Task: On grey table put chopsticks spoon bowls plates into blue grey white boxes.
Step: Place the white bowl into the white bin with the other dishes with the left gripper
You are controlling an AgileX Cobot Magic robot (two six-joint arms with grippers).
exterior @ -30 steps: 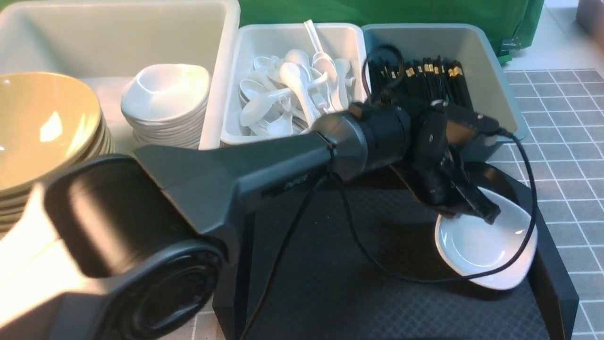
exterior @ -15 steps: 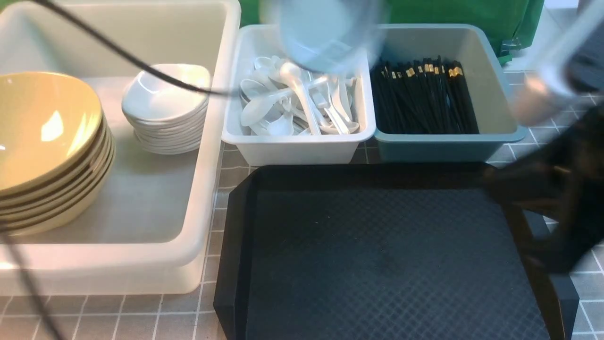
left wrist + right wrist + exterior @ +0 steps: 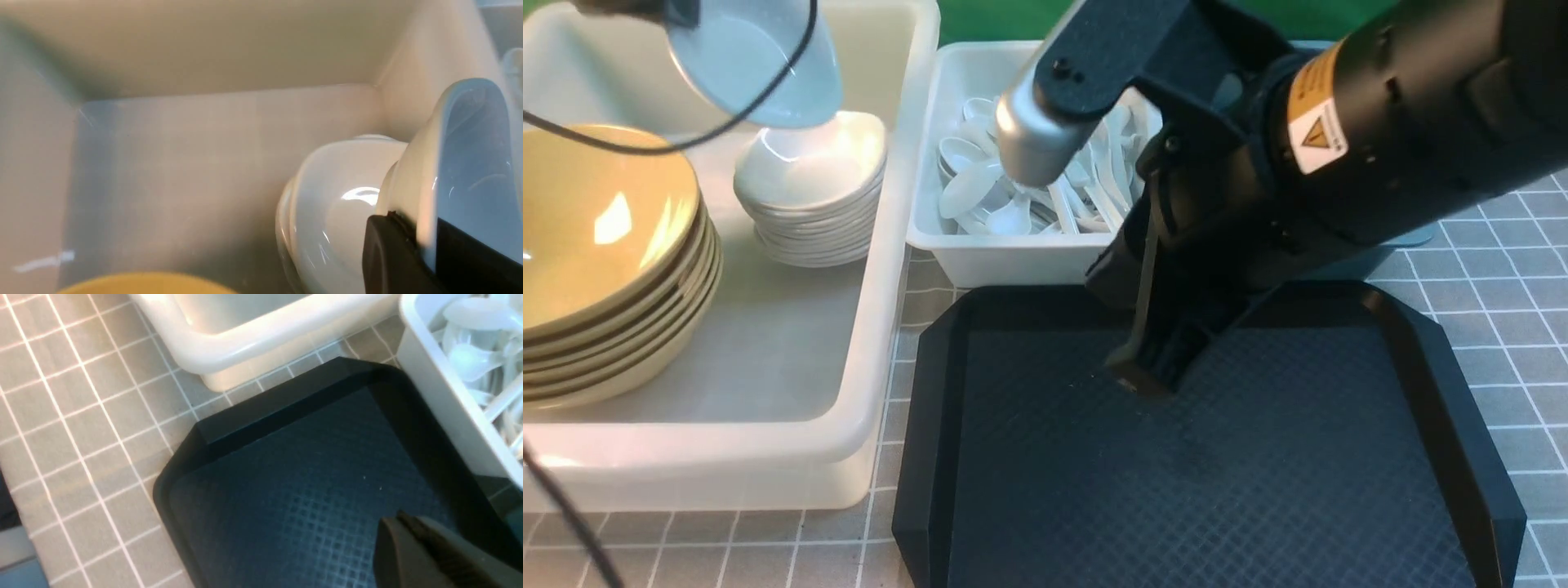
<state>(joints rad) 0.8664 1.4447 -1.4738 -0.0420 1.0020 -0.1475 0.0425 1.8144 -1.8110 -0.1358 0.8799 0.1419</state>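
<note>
Left gripper clamped on rim of tilted white plate, upper left of front view, just above plate stack inside translucent white tub, right gripper at centre, jaws together and empty, over black tray.

A white plate is hanging tilted at the upper left, just above the plate stack sitting in the white tub; the right arm is filling the upper right, with the right gripper hovering over the black tray
</note>
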